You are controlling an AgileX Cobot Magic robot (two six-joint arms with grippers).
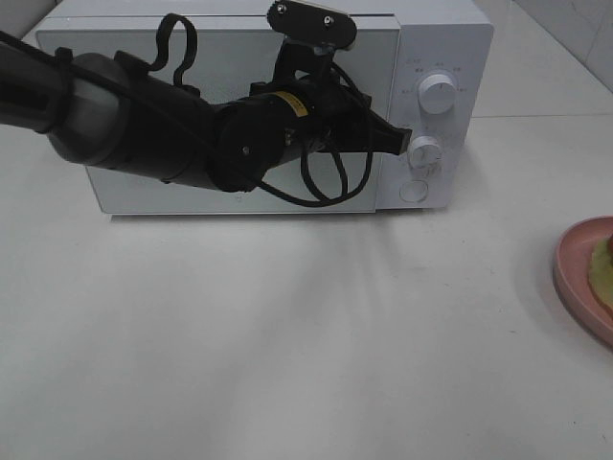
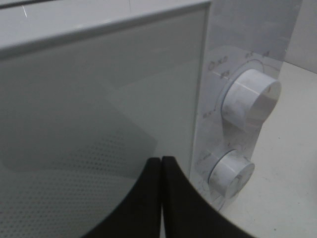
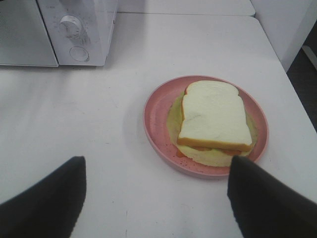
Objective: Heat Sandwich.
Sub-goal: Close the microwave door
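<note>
The white microwave stands at the back of the table with its door shut. My left gripper reaches across the door front, shut, its tips by the door's right edge beside the lower knob. In the left wrist view the left gripper has its black fingers pressed together with nothing between them, in front of the door's edge. The sandwich, white bread over orange and pale yellow layers, lies on a round pink plate. My right gripper hovers open above the table, just short of the plate.
The microwave panel carries an upper knob and a round button under the lower knob. The pink plate sits at the table's right edge in the high view. A white wall or cabinet stands beyond the plate.
</note>
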